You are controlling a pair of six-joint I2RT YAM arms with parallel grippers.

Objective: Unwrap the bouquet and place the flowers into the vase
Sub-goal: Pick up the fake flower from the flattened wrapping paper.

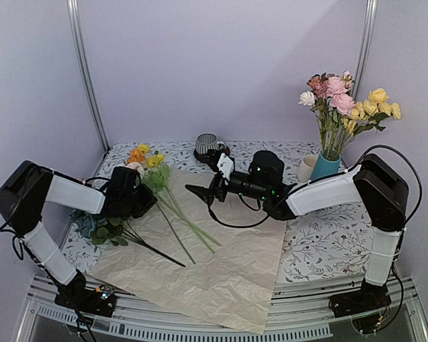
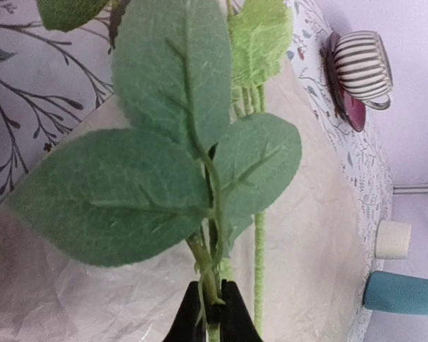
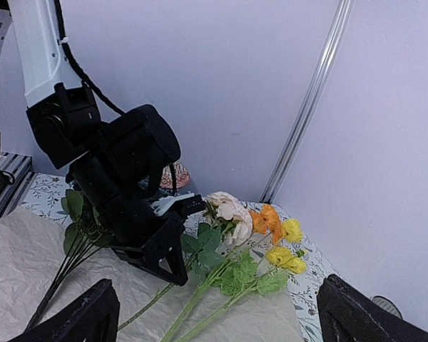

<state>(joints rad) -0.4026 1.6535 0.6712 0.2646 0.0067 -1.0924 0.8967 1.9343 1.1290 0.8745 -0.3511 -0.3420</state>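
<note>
The bouquet lies undone: its crinkled pale paper (image 1: pixel 214 271) is spread flat on the table. On it lie loose flowers (image 1: pixel 146 160) with cream (image 3: pixel 232 210), orange (image 3: pixel 267 221) and yellow (image 3: pixel 285 256) blooms, their stems pointing to the near side. My left gripper (image 2: pixel 212 310) is shut on a green leafy stem (image 2: pixel 208 274) of that bunch, low over the paper at left (image 1: pixel 146 203). My right gripper (image 1: pixel 200 190) hovers open mid-table, pointing left at the flowers, nothing between its fingers (image 3: pixel 78 320). The teal vase (image 1: pixel 325 165) stands at back right holding pink and yellow flowers (image 1: pixel 342 103).
A striped grey cup (image 1: pixel 208 144) on a dark coaster stands at the back middle. A cream mug (image 1: pixel 307 168) sits just left of the vase. Dark leafy stems (image 1: pixel 107 228) lie under my left arm. Metal posts (image 1: pixel 85 71) rise at both back corners.
</note>
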